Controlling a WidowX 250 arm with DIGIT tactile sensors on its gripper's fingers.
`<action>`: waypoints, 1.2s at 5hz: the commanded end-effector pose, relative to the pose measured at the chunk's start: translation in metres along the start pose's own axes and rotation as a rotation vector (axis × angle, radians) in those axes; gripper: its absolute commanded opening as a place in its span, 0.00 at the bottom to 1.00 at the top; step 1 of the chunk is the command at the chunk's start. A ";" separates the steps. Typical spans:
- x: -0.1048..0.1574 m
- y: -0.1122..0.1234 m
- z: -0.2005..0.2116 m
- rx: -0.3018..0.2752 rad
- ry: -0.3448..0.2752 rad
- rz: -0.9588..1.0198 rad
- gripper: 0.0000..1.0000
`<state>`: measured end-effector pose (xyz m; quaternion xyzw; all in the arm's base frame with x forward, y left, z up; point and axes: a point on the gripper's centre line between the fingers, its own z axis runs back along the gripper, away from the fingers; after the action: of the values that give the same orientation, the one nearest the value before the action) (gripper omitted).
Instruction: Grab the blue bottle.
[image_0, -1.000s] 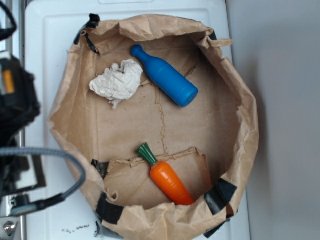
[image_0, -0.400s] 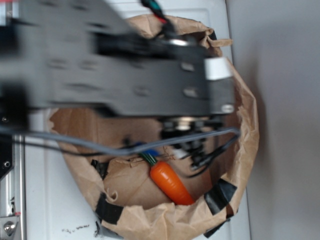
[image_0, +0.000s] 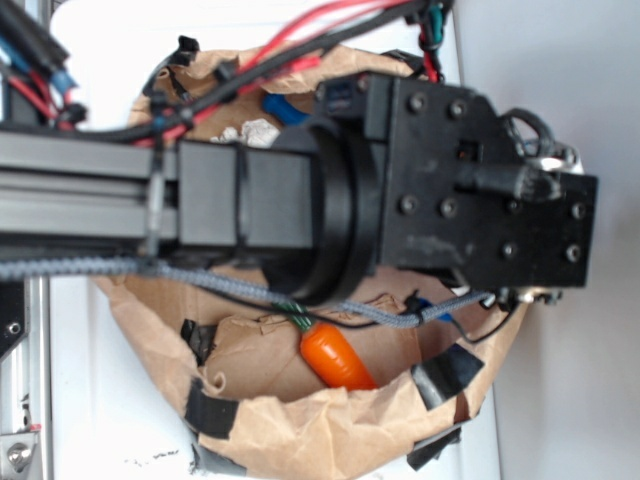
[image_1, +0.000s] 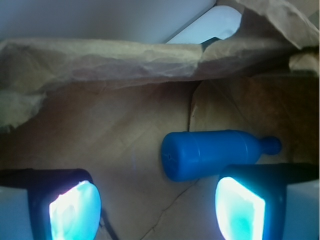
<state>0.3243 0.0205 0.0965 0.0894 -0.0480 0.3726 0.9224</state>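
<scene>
The blue bottle (image_1: 212, 154) lies on its side on the brown paper floor of the bag, neck to the right in the wrist view. My gripper (image_1: 157, 210) is open above the floor, with nothing between the pads. The bottle lies just beyond the right finger (image_1: 240, 207), which overlaps its lower edge. In the exterior view the black arm (image_0: 400, 190) covers most of the bag, and only the bottle's neck (image_0: 283, 108) shows above the arm. The gripper itself is mostly hidden there.
The orange carrot (image_0: 335, 357) with a green top lies at the bag's near side. A bit of crumpled white paper (image_0: 258, 129) shows beside the bottle's neck. The crumpled paper bag wall (image_1: 115, 60) rises behind the bottle. Cables (image_0: 300, 45) run over the bag's far rim.
The arm has swung in from the left over the bag and now covers the bottle and the crumpled paper in the exterior view. The carrot has not moved.
</scene>
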 end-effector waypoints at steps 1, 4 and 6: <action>0.014 0.005 0.019 -0.051 -0.054 0.018 1.00; 0.005 0.015 0.001 -0.232 -0.259 -0.434 1.00; 0.013 0.021 0.009 -0.288 -0.271 -0.678 1.00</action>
<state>0.3053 0.0258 0.0863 0.0142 -0.1492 0.0221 0.9885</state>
